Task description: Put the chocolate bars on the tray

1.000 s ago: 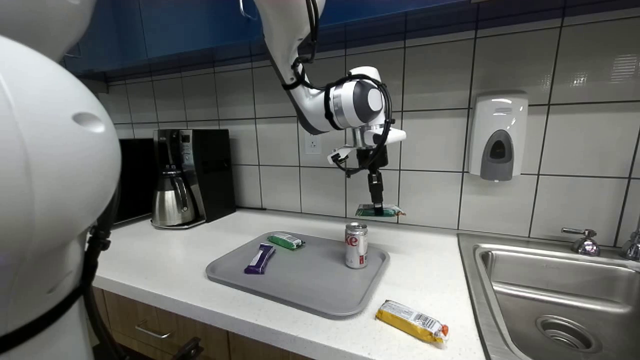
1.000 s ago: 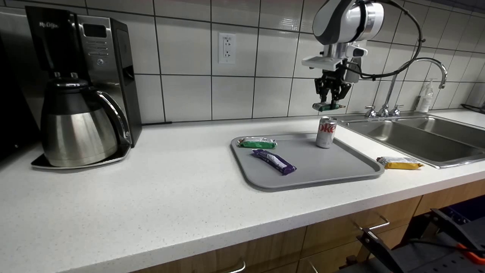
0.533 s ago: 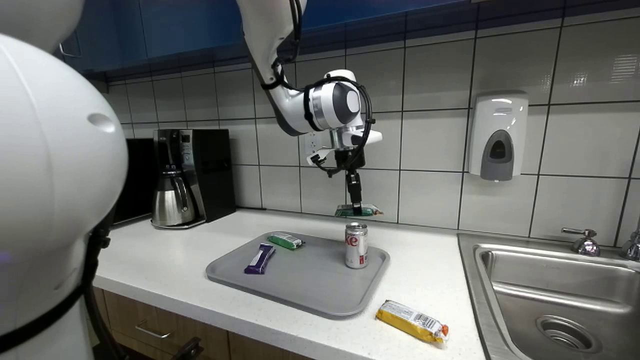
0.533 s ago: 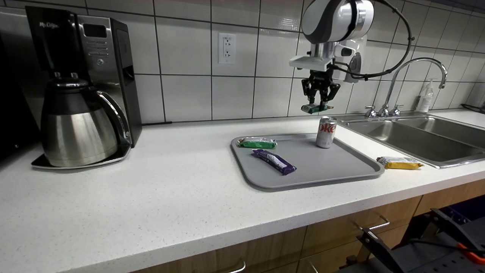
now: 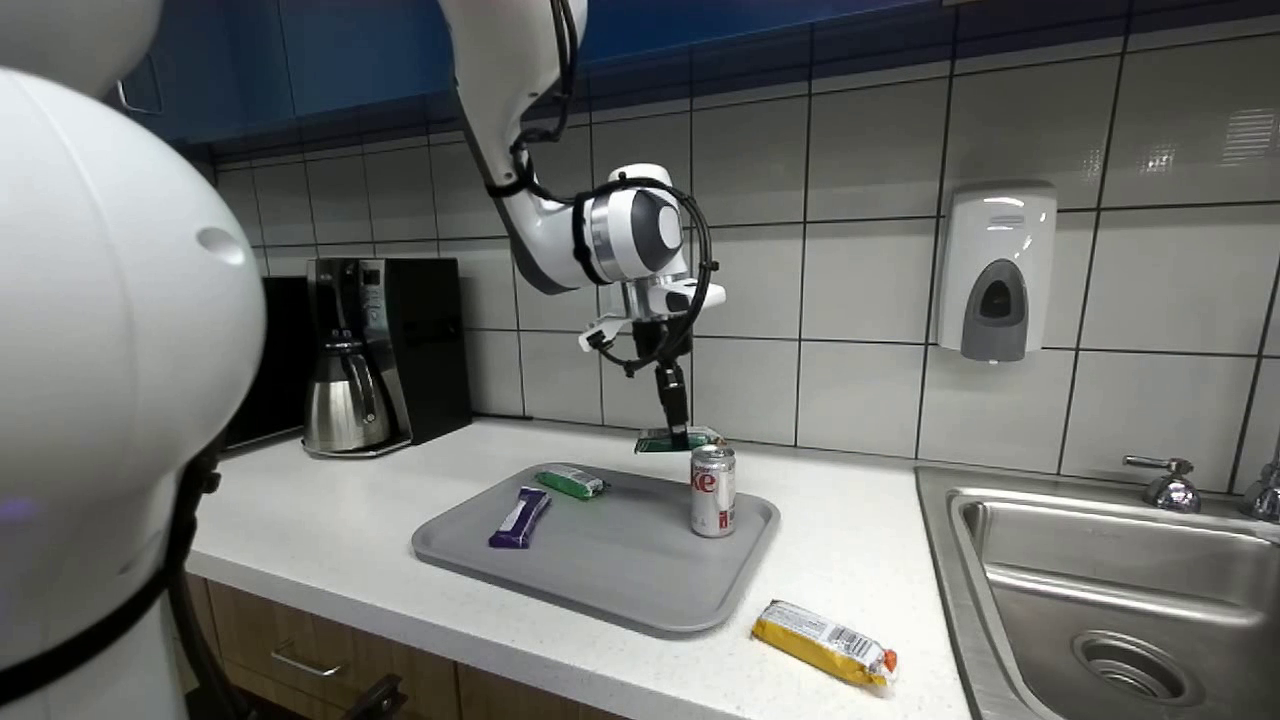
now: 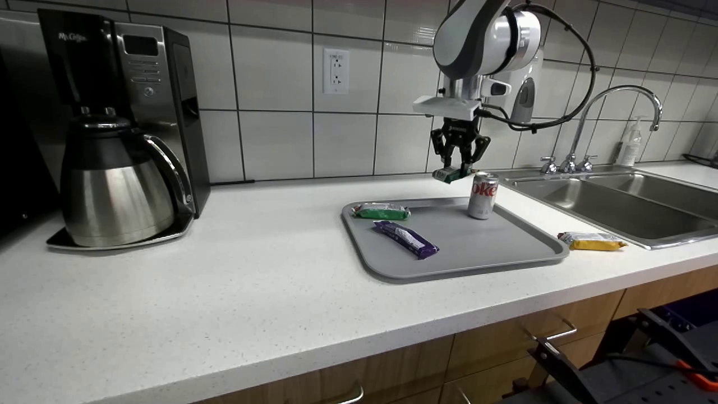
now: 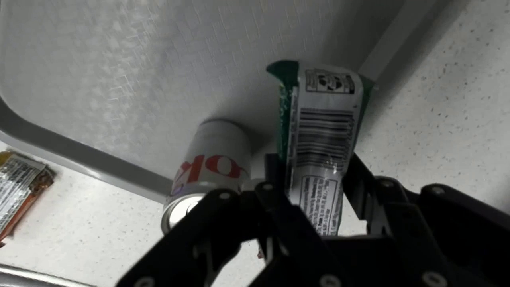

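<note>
Gripper (image 5: 679,440) and green bar (image 5: 655,441) are showing in an exterior view, and we are seeing the jaws pinching the bar near mid-length, in the air by the far edge of the tray (image 5: 620,560) and near the can (image 5: 713,492). The other green bar (image 5: 571,483) and the purple bar (image 5: 519,518) are lying on the tray, while the yellow bar (image 5: 825,642) is resting on the counter (image 5: 870,560) just outside it. In an exterior view we are finding the jaws standing apart by just the bar's width, with both ends sticking out in a straight line, so we are judging the bar light and fairly stiff. In the wrist view we are looking down on its printed white side, a jaw bearing on each long side, and the wrapper is creasing and shining; we are expecting thin, slippery film over a filling that we are assuming brittle. We are favouring a modest squeeze across the narrow width, around the middle, and a low release inside the tray, clear of the can. For the yellow bar we are recommending the same hold, avoiding the flimsy-looking wrapper ends.
</note>
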Controlling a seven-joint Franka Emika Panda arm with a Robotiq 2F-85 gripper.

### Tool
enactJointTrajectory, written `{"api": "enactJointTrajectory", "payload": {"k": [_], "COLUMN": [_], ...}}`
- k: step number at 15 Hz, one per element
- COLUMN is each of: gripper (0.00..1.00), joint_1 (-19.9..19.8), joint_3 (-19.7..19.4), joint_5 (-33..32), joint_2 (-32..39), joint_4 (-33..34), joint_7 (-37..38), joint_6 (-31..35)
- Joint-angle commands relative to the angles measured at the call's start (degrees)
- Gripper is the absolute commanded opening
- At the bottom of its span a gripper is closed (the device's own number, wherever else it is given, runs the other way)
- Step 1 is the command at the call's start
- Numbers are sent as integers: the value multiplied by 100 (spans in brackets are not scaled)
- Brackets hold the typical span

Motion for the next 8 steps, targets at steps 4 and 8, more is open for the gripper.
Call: {"api": "enactJointTrajectory", "payload": {"k": [4, 8], "gripper": [17, 17], "joint_1": [32, 62], "joint_3": [130, 143], "joint_5": [-142, -168], "joint_2": [-190, -152], "joint_4": [-561, -796], "joint_7": [-346, -656], "joint_6": [454, 763]}}
